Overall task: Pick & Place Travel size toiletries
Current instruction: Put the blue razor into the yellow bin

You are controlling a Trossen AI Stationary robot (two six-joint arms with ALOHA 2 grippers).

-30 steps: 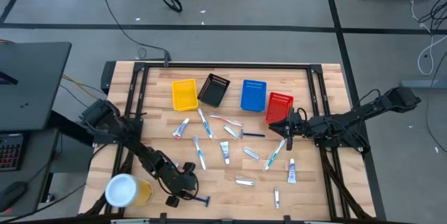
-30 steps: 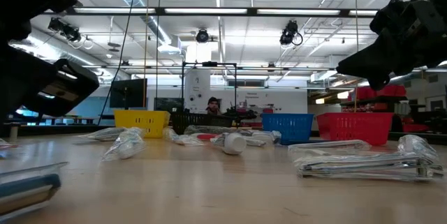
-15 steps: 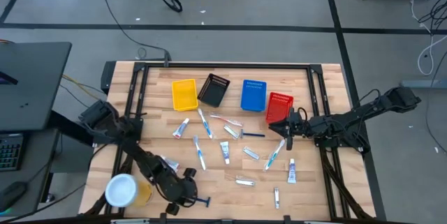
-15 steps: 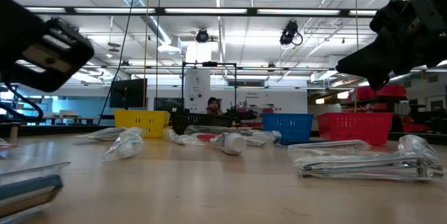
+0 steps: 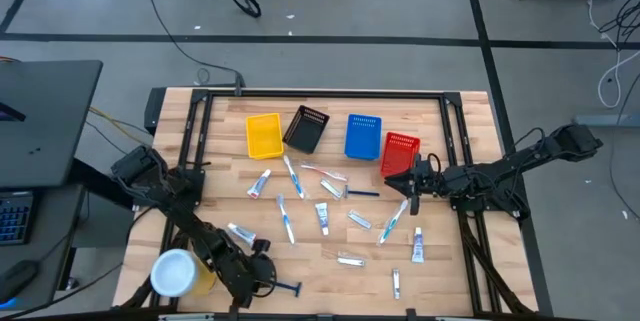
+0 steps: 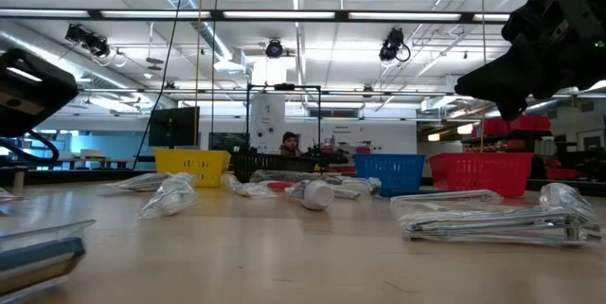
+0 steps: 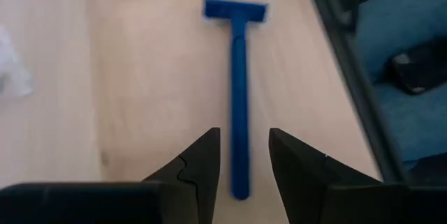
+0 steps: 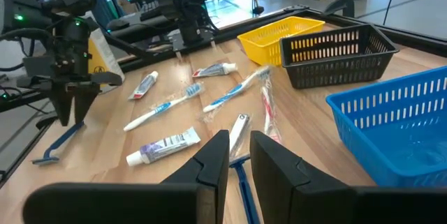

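— Wooden slatted tabletop (image 5: 330,246); where is the left gripper (image 7: 242,155) sitting?

— Near the front edge, hovering over a blue plastic razor (image 7: 237,91); fingers are standing apart, astride the handle's end, not yet clamping it.

— Right gripper (image 5: 410,187)?

— Waiting beside the red mesh basket (image 5: 399,150), fingers slightly parted, holding nothing. White tubes and toothbrushes (image 8: 164,105) are lying scattered ahead of it.

A light wooden table (image 5: 230,121) is seen from above. Along its far side, four mesh baskets are lined up: yellow (image 5: 264,135), black (image 5: 306,128), blue (image 5: 363,136) and red (image 5: 399,152). Toothbrushes, small tubes and sachets are scattered mid-table. A blue razor (image 5: 285,287) and a yellow cup (image 5: 180,273) are placed near the front edge.
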